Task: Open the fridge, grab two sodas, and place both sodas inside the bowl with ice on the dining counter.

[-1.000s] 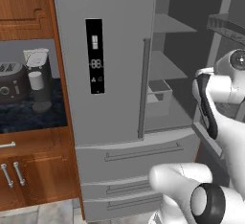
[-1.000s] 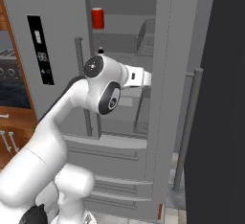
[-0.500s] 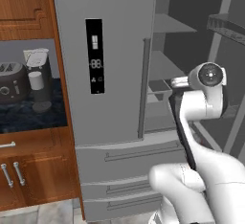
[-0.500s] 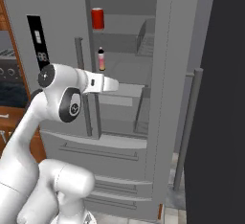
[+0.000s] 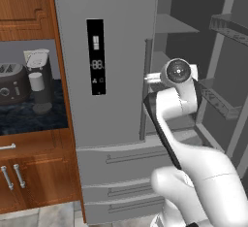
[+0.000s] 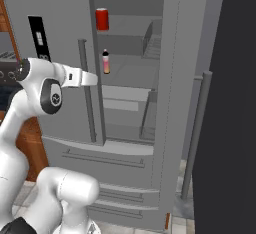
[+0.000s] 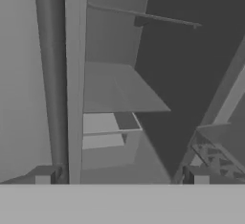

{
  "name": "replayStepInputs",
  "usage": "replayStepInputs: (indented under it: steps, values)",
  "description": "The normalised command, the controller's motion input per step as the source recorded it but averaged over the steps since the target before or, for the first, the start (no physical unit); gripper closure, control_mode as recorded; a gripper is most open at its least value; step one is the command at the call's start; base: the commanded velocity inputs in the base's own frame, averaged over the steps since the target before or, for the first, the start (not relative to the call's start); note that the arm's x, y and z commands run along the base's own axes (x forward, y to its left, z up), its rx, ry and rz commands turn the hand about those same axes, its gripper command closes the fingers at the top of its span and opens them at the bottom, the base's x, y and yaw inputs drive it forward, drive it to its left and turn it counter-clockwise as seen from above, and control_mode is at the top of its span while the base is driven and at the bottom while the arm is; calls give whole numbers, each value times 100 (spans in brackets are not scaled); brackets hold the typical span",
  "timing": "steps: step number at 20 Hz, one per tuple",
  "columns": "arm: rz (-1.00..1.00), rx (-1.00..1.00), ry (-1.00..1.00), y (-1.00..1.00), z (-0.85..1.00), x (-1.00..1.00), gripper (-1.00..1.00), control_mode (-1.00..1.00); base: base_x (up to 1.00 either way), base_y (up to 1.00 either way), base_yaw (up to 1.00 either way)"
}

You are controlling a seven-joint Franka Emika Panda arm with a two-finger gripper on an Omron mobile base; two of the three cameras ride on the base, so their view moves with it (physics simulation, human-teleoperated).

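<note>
I count two sodas upper left in the open fridge [image 6: 165, 78]: one red can [image 6: 102, 19], one slim black-capped bottle [image 6: 106, 62]. My gripper [image 7: 119, 175] is spread, empty.

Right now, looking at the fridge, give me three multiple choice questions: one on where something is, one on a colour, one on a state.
1. Where is the red can relative to the slim bottle?
A. One shelf above it
B. In a lower drawer
C. On the floor

2. What colour is the fridge's display panel?
A. White
B. Black
C. Red

3. What state is the fridge's right door in?
A. Shut
B. Removed
C. Swung open

Answers:
1 A, the can stands on the higher shelf.
2 B, the vertical panel is black with pale symbols.
3 C, the shelves inside are exposed beside the open claw.
</note>
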Motion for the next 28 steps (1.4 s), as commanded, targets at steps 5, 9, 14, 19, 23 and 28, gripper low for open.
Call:
replayStepInputs:
  steps: [5, 9, 14, 19, 23, 28]
  values:
    - [14, 11, 8, 41, 27, 50, -100, -100, 0, 0, 0]
    - [10, 9, 3, 26, 8, 50, -100, -100, 0, 0, 0]
    - [5, 3, 0, 24, 0, 44, -100, -100, 0, 0, 0]
    - [1, 0, 0, 21, -2, 34, -100, -100, 0, 0, 0]
    - [0, 0, 0, 9, -2, 35, -100, -100, 0, 0, 0]
    - [0, 0, 0, -9, 0, 28, -100, -100, 0, 0, 0]
